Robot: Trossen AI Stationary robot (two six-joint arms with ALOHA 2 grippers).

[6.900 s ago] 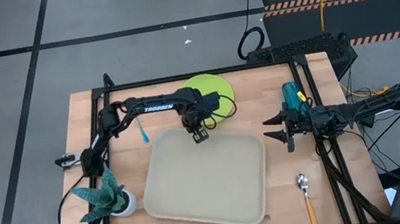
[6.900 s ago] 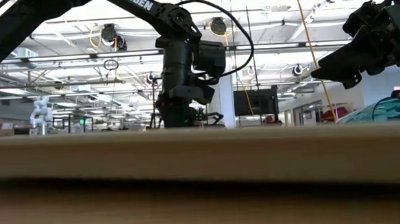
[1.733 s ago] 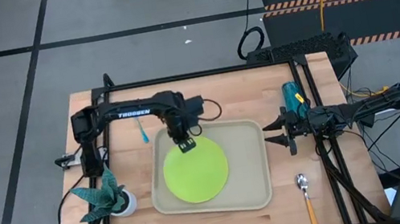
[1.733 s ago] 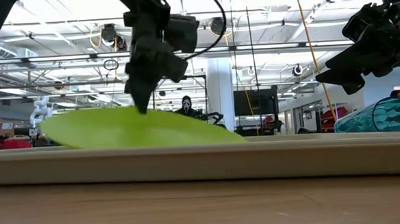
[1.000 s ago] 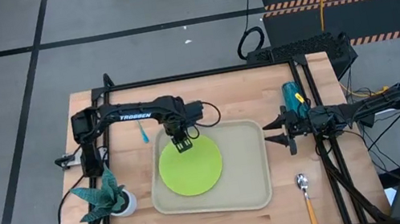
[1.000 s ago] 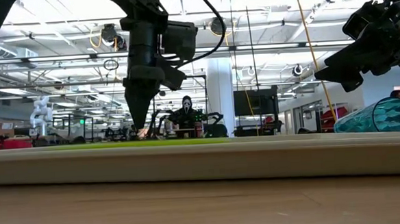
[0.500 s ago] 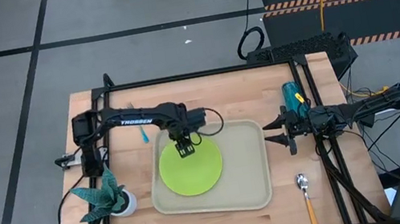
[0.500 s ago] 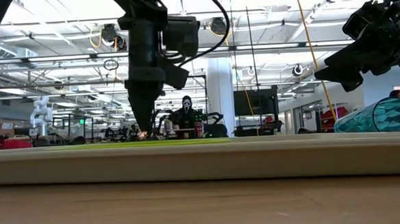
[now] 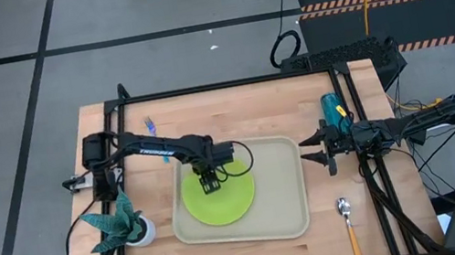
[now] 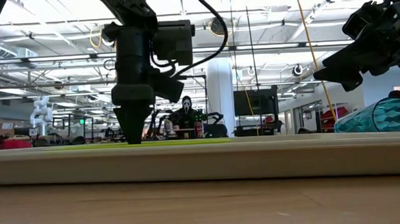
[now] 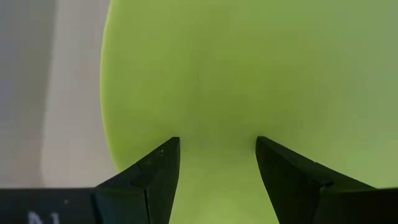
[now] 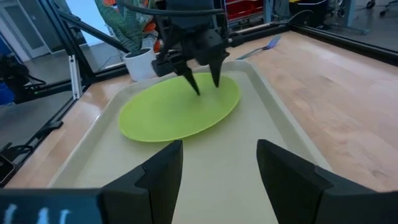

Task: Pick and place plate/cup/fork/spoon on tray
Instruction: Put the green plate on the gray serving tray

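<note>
The lime-green plate [image 9: 221, 198] lies flat in the left half of the beige tray [image 9: 280, 193]. My left gripper [image 9: 209, 184] stands open over the plate's far part, fingers pointing down [image 12: 206, 84]. My right gripper [image 9: 315, 152] hovers open beside the tray's right rim, with nothing between its fingers [image 12: 219, 152]. The teal cup [image 9: 333, 110] lies on its side on the table just beyond the right gripper. The blue fork [image 9: 151, 124] lies on the table at the far left. At the near right, the orange-handled spoon [image 9: 347, 223] rests on the table. My left gripper's two open fingertips [image 11: 166, 149] point straight down at the plate's upper face [image 11: 214, 106], one on each side of a bare patch. Whether the tips touch the plate or stand just above it, I cannot tell.
A leafy plant in a white pot [image 9: 128, 226] stands at the table's near left corner. Black frame rails [image 9: 229, 83] run along the table's far and side edges. The tray's right half [image 9: 276, 170] is bare.
My left gripper has moved from the plate's far rim toward the table's near edge and now stands over the plate. Its arm still crosses over the fork. The plate stays flat in the tray.
</note>
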